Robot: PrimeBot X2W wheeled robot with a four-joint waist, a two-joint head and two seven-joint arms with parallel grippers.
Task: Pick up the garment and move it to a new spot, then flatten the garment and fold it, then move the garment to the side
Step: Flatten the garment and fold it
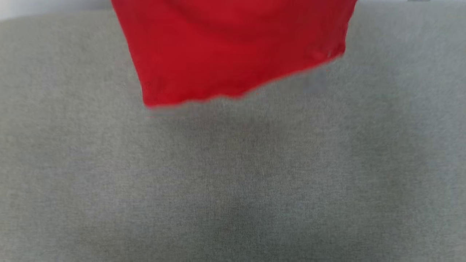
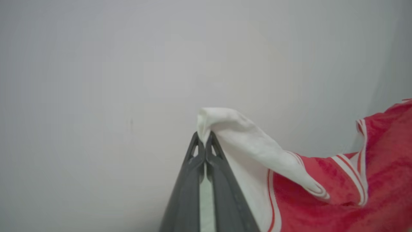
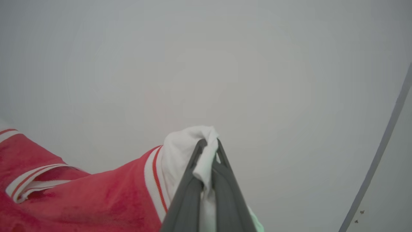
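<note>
We hold the shirt [image 1: 233, 51] above the worktop [image 1: 233, 189], left gripper [image 2: 204, 143] and right gripper [image 3: 208, 151] each clenched on a white sleeve; thin pinches might slip.

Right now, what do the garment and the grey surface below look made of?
Garment: soft matte knit, probably cotton; it hangs limp, with striped trim. Grey surface: matte textile, perhaps felt or woven cloth, from its heathered fleck; blur leaves it open.
</note>
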